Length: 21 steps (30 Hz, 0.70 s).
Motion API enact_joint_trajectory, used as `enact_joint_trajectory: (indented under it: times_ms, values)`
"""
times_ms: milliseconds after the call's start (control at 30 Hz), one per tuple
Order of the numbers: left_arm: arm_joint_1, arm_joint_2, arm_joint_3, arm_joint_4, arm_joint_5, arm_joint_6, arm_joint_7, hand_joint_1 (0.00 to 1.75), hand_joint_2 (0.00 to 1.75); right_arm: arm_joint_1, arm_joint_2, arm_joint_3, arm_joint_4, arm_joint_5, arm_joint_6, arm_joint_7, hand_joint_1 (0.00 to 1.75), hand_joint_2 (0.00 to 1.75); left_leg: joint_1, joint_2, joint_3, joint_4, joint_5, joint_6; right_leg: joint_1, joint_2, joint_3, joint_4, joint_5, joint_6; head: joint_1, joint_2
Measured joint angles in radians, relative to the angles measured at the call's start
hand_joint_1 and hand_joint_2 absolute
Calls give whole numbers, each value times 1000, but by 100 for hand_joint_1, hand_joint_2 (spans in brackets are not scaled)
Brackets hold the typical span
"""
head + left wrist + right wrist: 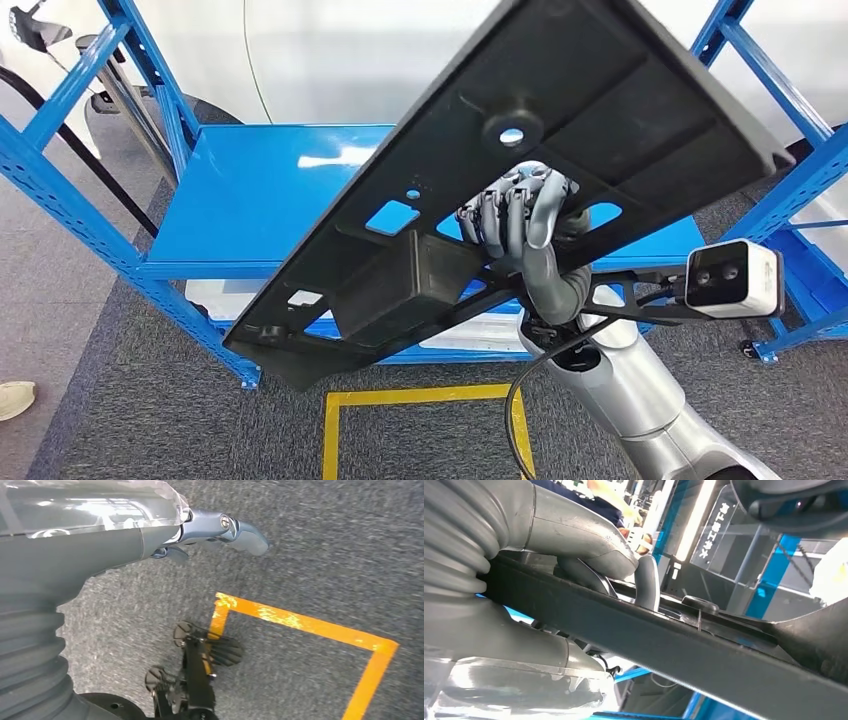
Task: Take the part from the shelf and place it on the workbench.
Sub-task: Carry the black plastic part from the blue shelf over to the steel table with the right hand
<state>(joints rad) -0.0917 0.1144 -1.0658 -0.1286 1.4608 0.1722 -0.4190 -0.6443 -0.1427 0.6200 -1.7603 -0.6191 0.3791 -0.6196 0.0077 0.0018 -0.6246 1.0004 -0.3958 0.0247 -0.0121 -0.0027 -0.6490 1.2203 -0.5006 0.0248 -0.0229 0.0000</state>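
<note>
Part (560,130), a long black plastic panel with cut-outs, ribs and a box-like block on its upper face, is in the air in front of the shelf (250,190). It is tilted: one end is high at the right of the head view, the other end is low at the left, above the grey carpet (130,420). It does not touch the shelf.

The right hand (520,215) grips the part near its middle. The fingers (505,210) lie over the upper face, beside a round boss with a hole. In the right wrist view the thumb (646,582) presses on one face of the part's dark edge (664,645) and the rest of the hand (524,645) is on the other face, so the panel is clamped between them. The silver right arm (640,400) comes up from below, with a white camera (735,278) at its wrist.

The left hand (220,530) hangs over the carpet. It holds nothing, and the one finger that I can see is stretched out.

The shelf is blue, with a flat blue board and blue posts. On the carpet below the part there is a square of yellow tape (330,430). A pale object (15,398) lies at the left edge of the floor.
</note>
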Motion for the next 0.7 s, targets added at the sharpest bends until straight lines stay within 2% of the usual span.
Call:
enact_joint_trajectory:
  times_ms: [67,100,133,200,233,267,333,367,400,433,467,500,533,567,600,633,700]
  values:
    - [-1,0,0,0,0,1,5,0,175,-24,0,-1,1,-21,-14,29,175,175,-3,-1,-18,6,15,-8,5,0,104,-144,4,-10,0,0]
    - [-1,0,0,0,0,2,8,0,175,-34,0,-1,0,-29,-22,40,175,175,-3,-1,-22,7,23,-13,8,0,135,-192,-4,-15,0,0]
    - [-1,-1,0,0,0,3,10,0,175,-40,0,-1,0,-33,-30,46,175,175,-3,-1,-25,6,31,-19,11,0,146,-216,-10,-19,0,0]
    - [1,0,1,0,0,5,11,0,175,-48,0,1,-1,-38,-48,54,175,175,-1,-3,-28,3,41,-31,10,-2,138,-225,6,-30,0,0]
    - [1,0,1,0,0,5,10,0,175,-54,0,3,-1,-40,-60,58,175,175,-1,-4,-36,15,25,-35,8,-5,131,-228,17,-38,0,0]
    - [2,1,2,0,0,5,10,0,175,-61,0,5,-2,-40,-74,61,175,175,0,-5,-48,44,-8,-40,5,-7,121,-232,30,-45,0,0]
    - [3,4,2,0,0,6,9,0,175,-77,-2,10,-3,-42,-103,67,175,175,3,-5,-84,161,-109,-48,4,-8,95,-234,54,-54,0,0]
    - [2,6,2,0,0,6,9,0,175,-81,-5,12,-4,-43,-113,66,175,175,4,-5,-99,227,-146,-52,4,-8,80,-233,65,-53,0,0]
    - [3,7,2,0,0,7,10,0,175,-83,-9,15,-3,-44,-117,62,175,175,5,-5,-103,277,-161,-55,4,-8,64,-231,76,-52,0,0]
    - [3,7,2,0,0,7,11,0,175,-83,-14,17,-2,-44,-118,55,175,175,6,-5,-92,295,-151,-57,4,-9,48,-228,87,-50,0,0]
    - [3,7,2,0,0,8,11,0,175,-83,-19,20,-1,-43,-115,46,175,175,8,-5,-64,277,-127,-58,4,-9,32,-225,96,-47,0,0]
    - [3,7,2,0,0,10,11,0,175,-83,-23,22,1,-42,-110,37,175,175,10,-5,-20,227,-100,-59,4,-9,16,-220,105,-44,0,0]
    - [3,7,2,0,0,11,11,0,175,-83,-26,24,2,-39,-105,28,175,175,11,-5,34,156,-91,-58,4,-9,3,-215,113,-40,0,0]
    - [2,7,2,0,0,12,10,0,175,-83,-29,26,3,-35,-101,21,175,175,9,-7,83,86,-95,-53,5,-9,-7,-209,120,-35,0,0]
    - [1,7,2,0,0,13,9,0,175,-82,-30,30,4,-27,-95,12,175,175,8,-8,114,35,-105,-48,6,-9,-12,-206,127,-29,0,0]
    - [1,6,2,0,0,14,8,0,175,-81,-31,34,6,-18,-90,5,175,175,5,-9,129,7,-116,-41,7,-9,-15,-206,135,-23,0,0]
    - [3,5,2,0,0,14,7,0,175,-79,-31,43,9,-1,-82,-5,175,175,4,-8,122,-2,-106,-26,6,-8,-18,-208,148,-11,0,0]
